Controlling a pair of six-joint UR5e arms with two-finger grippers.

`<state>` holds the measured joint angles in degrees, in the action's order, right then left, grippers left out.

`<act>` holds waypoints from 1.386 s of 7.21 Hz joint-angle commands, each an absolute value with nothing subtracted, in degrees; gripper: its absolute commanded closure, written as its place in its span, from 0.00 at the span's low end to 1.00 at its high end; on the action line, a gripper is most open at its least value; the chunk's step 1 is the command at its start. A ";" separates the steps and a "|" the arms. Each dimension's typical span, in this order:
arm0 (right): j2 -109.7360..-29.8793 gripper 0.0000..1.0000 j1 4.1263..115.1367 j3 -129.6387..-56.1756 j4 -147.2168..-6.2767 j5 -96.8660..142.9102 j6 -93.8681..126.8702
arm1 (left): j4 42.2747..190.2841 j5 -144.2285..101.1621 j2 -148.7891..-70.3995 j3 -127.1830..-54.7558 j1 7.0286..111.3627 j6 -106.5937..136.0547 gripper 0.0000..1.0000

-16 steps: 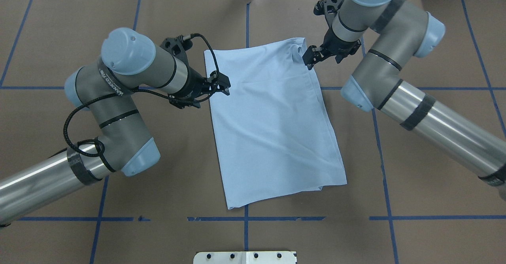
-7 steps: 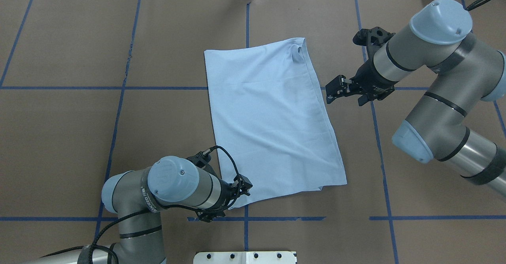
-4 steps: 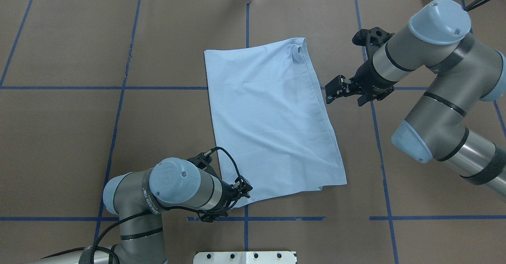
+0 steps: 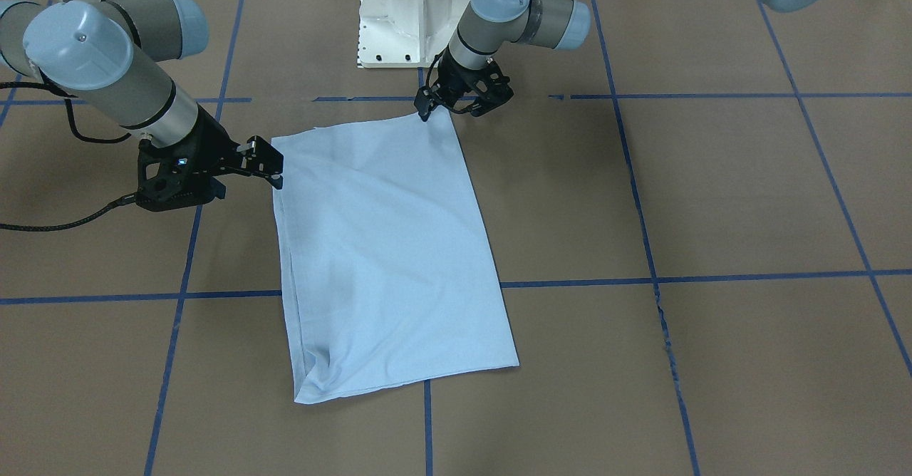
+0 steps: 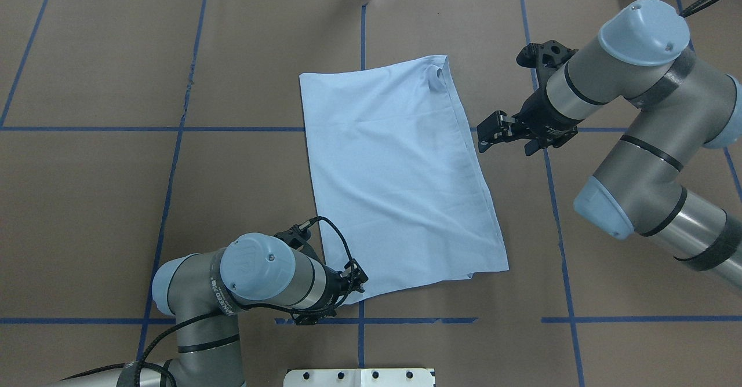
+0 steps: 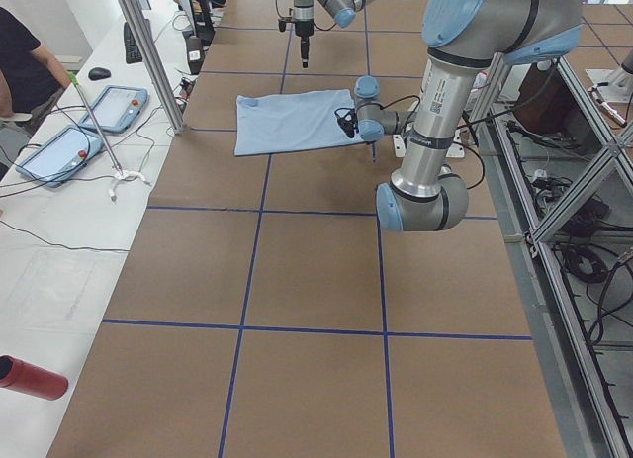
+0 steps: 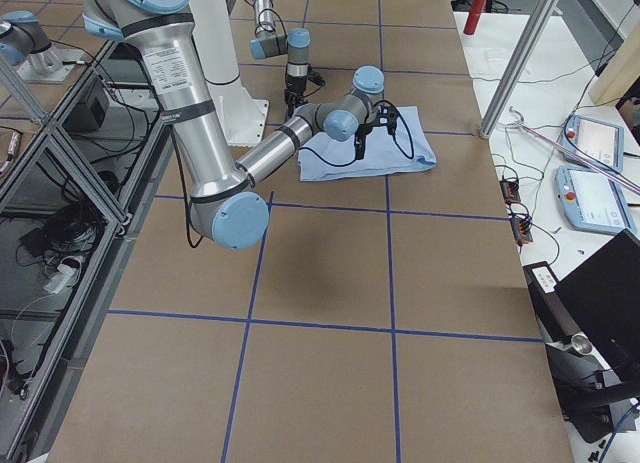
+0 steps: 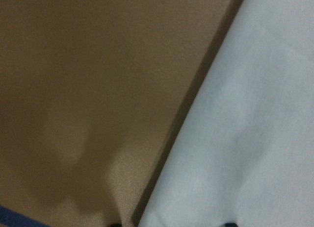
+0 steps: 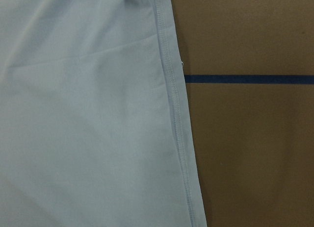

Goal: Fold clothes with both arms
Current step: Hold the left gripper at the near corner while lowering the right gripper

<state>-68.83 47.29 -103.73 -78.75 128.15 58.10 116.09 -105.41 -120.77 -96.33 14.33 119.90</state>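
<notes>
The clothes, one light blue T-shirt [image 5: 400, 172] [image 4: 385, 248], lie flat on the brown table, folded into a slanted rectangle; no print or tag shows. My left gripper [image 5: 358, 280] [image 4: 427, 111] is low at the shirt's near-left corner. In the left wrist view the shirt edge [image 8: 255, 114] runs between two dark fingertips that stand apart, so it is open. My right gripper [image 5: 482, 138] [image 4: 276, 168] hovers open just off the shirt's right hemmed edge [image 9: 171, 114], halfway along it and not touching the cloth.
The white pedestal base [image 4: 413, 13] [image 5: 359, 377] stands just behind the left gripper. Blue tape lines [image 5: 174, 128] grid the table. In the exterior left view a person [image 6: 25, 62] and tablets [image 6: 59, 146] are at a side bench, with a red bottle [image 6: 30, 377] lying on it.
The left arm swung from the shirt's far-left edge to its near-left corner, then crept slightly closer. The right gripper pulled back from the far-right corner to mid-edge and has held still.
</notes>
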 commanded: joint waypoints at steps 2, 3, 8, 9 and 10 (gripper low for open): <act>-68.99 0.00 47.20 -103.80 -78.84 128.14 58.18 | 115.75 -105.29 -120.85 -96.33 14.41 119.97 0.74; -69.08 0.00 47.20 -103.80 -78.84 128.14 58.18 | 115.84 -105.03 -120.85 -96.50 14.41 119.97 0.80; -69.17 0.00 46.59 -103.71 -78.84 127.01 58.18 | 115.05 -104.94 -120.85 -97.03 14.59 119.79 0.83; -69.17 0.00 45.80 -103.62 -78.84 125.78 58.18 | 115.05 -104.77 -120.85 -97.03 14.68 119.79 0.91; -69.17 0.00 45.36 -103.80 -78.84 124.90 58.27 | 114.96 -104.77 -120.85 -97.21 15.20 119.79 1.00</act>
<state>-69.17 46.02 -103.69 -78.84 126.10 58.20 115.04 -104.84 -120.85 -97.08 14.77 119.80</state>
